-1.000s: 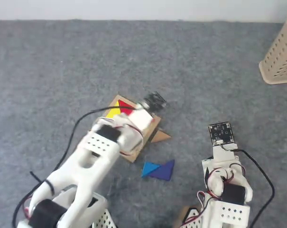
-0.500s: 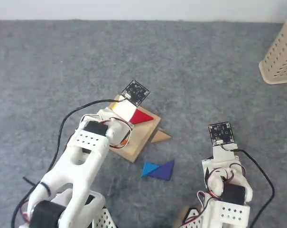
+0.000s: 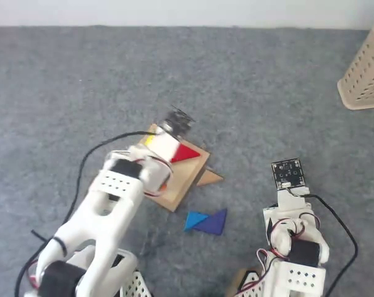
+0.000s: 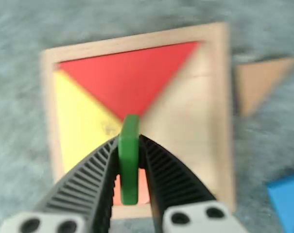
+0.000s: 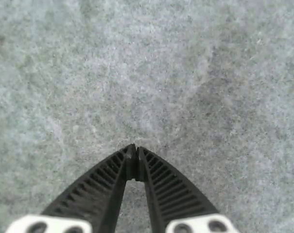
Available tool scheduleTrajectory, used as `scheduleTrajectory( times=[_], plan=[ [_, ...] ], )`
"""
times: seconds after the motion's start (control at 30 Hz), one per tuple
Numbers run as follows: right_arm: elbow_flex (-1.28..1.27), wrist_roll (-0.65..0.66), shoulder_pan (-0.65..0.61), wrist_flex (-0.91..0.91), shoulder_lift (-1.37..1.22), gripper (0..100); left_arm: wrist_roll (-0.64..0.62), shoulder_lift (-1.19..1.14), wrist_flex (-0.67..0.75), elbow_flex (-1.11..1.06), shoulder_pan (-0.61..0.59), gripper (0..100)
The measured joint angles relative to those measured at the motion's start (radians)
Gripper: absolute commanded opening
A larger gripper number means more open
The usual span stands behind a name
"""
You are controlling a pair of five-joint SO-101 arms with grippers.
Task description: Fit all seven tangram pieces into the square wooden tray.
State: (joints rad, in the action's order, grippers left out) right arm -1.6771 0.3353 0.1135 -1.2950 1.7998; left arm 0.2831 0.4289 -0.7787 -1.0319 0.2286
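Note:
My left gripper (image 4: 129, 145) is shut on a green piece (image 4: 129, 165), held on edge above the square wooden tray (image 4: 219, 111). In the tray lie a red triangle (image 4: 129, 77) and a yellow piece (image 4: 83, 124); something orange (image 4: 143, 193) shows beneath the green piece. From above, the left arm (image 3: 122, 185) covers much of the tray (image 3: 188, 178), with the red triangle (image 3: 185, 152) showing. A tan triangle (image 3: 209, 178) lies just outside the tray's right corner. A blue triangle (image 3: 195, 219) and a purple piece (image 3: 215, 221) lie together below it. My right gripper (image 5: 134, 153) is shut over bare carpet.
A beige perforated basket (image 3: 366, 68) stands at the far right edge. The right arm (image 3: 295, 247) sits folded at the lower right. Grey carpet (image 3: 81, 80) covers the whole surface, open toward the back and left.
The left arm has swung its wrist from the tray's right side back over the tray's top corner, carrying the green piece. The right arm has not moved.

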Motion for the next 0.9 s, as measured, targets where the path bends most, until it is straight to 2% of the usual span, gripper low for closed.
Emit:
scheduleTrajectory(
  times=[0.13, 0.27, 0.43, 0.57, 0.7, 0.9],
  plan=[
    [0.000, 0.000, 0.000, 0.000, 0.000, 0.6, -0.003, 0.000, 0.008, 0.000, 0.101, 2],
    [0.000, 0.000, 0.000, 0.000, 0.000, 0.6, -0.005, 0.000, 0.091, -0.032, 0.118, 2],
    [0.000, 0.000, 0.000, 0.000, 0.000, 0.6, -0.044, 0.011, 0.092, -0.040, 0.146, 2],
    [0.000, 0.000, 0.000, 0.000, 0.000, 0.6, -0.083, 0.014, 0.011, -0.009, 0.269, 2],
    [0.000, 0.000, 0.000, 0.000, 0.000, 0.6, -0.104, 0.014, 0.008, -0.006, 0.390, 2],
    [0.000, 0.000, 0.000, 0.000, 0.000, 0.6, -0.106, 0.014, 0.018, -0.006, 0.420, 17]
  ],
)
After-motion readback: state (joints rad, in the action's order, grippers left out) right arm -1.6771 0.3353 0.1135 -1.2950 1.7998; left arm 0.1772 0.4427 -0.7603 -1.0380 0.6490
